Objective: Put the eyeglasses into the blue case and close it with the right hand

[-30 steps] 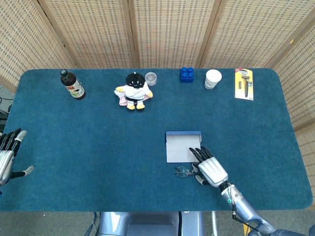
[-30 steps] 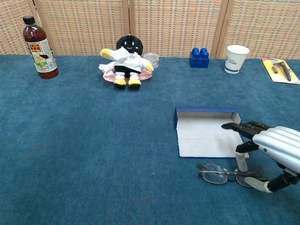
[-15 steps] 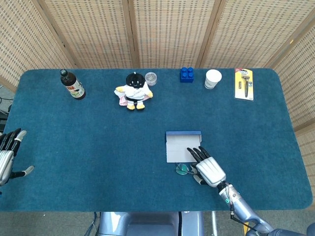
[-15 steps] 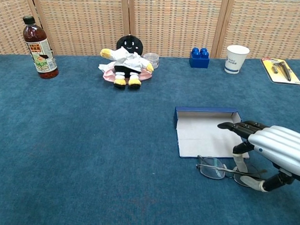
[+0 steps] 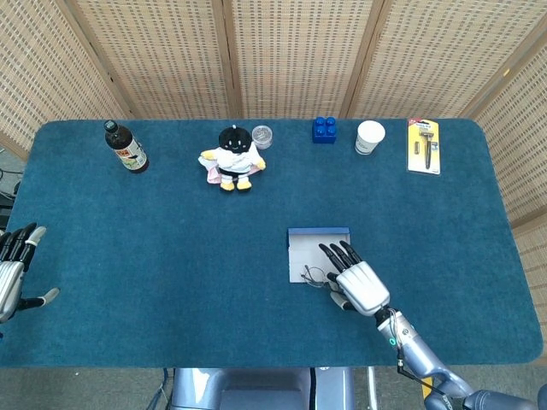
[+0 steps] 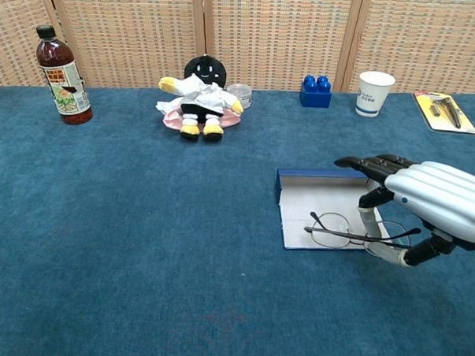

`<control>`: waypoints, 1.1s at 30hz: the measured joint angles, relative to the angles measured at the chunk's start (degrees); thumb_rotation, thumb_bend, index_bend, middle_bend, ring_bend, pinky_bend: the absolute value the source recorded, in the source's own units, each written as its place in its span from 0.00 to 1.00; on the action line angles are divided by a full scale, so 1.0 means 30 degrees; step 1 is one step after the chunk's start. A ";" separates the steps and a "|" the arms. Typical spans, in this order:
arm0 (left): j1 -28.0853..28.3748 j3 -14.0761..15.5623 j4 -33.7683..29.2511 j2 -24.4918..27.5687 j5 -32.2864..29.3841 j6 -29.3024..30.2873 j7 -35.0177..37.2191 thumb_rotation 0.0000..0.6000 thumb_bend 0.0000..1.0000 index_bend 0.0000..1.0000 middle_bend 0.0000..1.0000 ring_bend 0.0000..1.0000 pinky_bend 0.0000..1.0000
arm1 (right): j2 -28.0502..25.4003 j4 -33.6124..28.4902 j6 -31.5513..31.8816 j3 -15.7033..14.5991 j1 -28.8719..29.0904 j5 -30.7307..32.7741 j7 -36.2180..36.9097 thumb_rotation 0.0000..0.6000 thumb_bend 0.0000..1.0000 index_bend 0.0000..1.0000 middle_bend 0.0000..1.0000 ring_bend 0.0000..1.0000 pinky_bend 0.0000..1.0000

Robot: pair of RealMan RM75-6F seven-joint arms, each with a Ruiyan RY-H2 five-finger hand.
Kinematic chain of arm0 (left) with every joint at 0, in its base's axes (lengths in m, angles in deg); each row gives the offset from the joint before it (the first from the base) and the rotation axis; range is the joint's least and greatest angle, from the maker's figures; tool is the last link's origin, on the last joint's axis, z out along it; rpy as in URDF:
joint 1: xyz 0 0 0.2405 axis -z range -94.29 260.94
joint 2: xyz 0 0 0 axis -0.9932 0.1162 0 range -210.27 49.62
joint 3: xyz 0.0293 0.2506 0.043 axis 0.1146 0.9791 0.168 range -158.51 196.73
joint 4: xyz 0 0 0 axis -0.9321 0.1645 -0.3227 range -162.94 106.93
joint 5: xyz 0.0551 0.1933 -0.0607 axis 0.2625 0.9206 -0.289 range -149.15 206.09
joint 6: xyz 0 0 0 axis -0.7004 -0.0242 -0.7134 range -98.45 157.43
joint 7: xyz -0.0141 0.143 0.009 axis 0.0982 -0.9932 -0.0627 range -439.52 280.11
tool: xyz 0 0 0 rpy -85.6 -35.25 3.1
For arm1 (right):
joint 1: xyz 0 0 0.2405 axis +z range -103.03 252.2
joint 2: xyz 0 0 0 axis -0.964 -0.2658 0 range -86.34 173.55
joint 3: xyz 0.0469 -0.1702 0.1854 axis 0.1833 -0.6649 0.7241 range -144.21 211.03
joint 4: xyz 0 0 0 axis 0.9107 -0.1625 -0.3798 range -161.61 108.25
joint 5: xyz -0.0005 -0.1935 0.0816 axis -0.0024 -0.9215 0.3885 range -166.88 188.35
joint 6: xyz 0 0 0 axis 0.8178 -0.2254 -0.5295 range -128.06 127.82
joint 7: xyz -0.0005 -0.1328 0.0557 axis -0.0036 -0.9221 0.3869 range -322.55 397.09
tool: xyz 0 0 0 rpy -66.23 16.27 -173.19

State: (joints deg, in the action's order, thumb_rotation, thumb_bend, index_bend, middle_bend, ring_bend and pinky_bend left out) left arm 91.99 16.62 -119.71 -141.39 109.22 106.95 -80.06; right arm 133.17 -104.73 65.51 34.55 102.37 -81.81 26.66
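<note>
The blue case (image 6: 315, 199) lies open in the middle of the table, its pale inside up and its blue wall at the back; the head view shows the case (image 5: 303, 249) too. My right hand (image 6: 430, 198) pinches the thin-framed eyeglasses (image 6: 330, 229) between thumb and a finger, holding them just above the case's front edge. From above, the right hand (image 5: 359, 284) hovers over the case's front right corner, with the eyeglasses (image 5: 313, 275) sticking out to its left. My left hand (image 5: 10, 269) hovers above the table's left edge, fingers apart and empty.
Along the back stand a brown bottle (image 6: 62, 76), a plush doll (image 6: 199, 96), a small jar (image 6: 239, 94), a blue brick (image 6: 315, 91), a white cup (image 6: 374, 92) and a packaged razor (image 6: 443, 110).
My right hand has lifted the eyeglasses off the cloth and carried them away from me, from in front of the case to over its front edge. The left hand has not moved.
</note>
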 measured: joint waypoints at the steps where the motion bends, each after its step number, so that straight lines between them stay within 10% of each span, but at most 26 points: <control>1: 0.0003 -0.0006 0.0004 0.0005 -0.0011 -0.0009 0.0021 1.00 0.00 0.00 0.00 0.00 0.00 | -0.0010 -0.0030 -0.0156 0.0149 0.0141 0.0115 -0.0067 1.00 0.44 0.61 0.01 0.00 0.00; 33: 0.0606 -0.0508 0.0533 -0.0128 -0.1602 -0.1497 0.0115 1.00 0.00 0.00 0.00 0.00 0.00 | 0.1601 0.3331 -0.4420 0.2244 0.3836 0.3275 -0.1162 1.00 0.45 0.61 0.01 0.00 0.00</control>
State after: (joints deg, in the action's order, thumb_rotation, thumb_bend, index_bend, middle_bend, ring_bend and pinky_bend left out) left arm 93.80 15.10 -118.12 -141.77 104.41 102.46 -79.71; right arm 137.97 -94.74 52.25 41.28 113.88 -71.99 23.17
